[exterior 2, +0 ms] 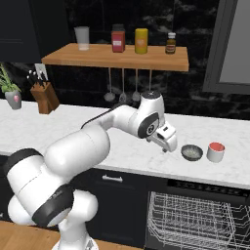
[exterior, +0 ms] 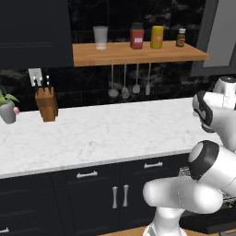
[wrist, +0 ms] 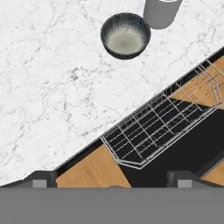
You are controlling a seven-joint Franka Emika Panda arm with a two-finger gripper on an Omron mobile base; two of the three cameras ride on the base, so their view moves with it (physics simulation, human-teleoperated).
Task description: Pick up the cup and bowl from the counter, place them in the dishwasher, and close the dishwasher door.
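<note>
Near the counter [exterior 2: 73, 132] edge, the wide-open pincer [exterior 2: 168, 145] hovers beside bowl [exterior 2: 192, 153] and cup [exterior 2: 215, 152].

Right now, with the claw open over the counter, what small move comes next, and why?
Probably ease the claw forward and down toward the bowl. It hangs open above the counter, holding nothing. The bowl lies nearest it, the cup just beyond, and both are on the marble while the dishwasher rack stands pulled out below.
</note>
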